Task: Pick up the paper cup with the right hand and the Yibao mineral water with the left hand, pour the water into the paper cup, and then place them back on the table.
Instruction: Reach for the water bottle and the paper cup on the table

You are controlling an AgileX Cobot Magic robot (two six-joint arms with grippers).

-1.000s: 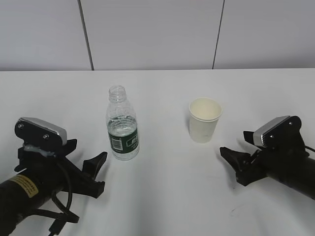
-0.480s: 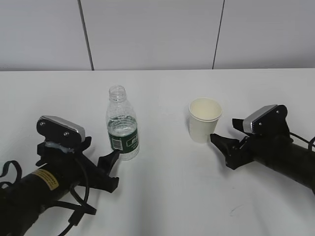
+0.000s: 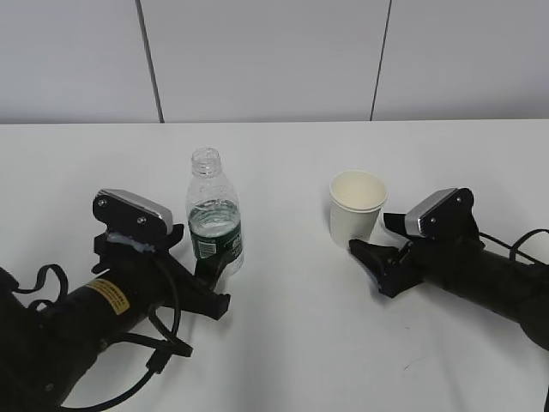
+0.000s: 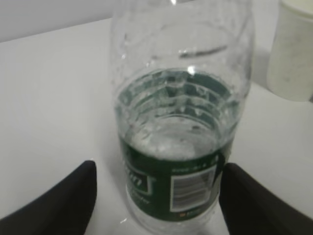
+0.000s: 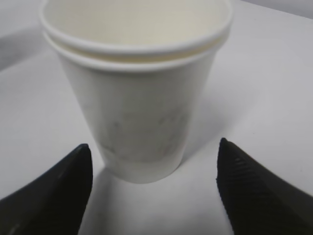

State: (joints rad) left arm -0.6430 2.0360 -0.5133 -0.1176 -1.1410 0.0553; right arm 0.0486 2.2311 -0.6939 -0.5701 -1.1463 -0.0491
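We see the clear, green-labelled Yibao mineral water [image 3: 214,220] upright, mouth toward twelve o'clock, uncapped; the left hand [image 3: 206,279] and right hand [image 3: 367,257] gape apart.

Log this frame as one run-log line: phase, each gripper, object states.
phase: pre-grasp | left gripper: open, straddling clear ribbed green-label bottle | right gripper: open, facing cream paper cup | both upright on white table

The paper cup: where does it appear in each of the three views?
Exterior view: paper cup right of centre, upright on the table.
Left wrist view: top right corner, behind the Yibao mineral water.
Right wrist view: centre, between open fingers.
Shared landmark: the white table.
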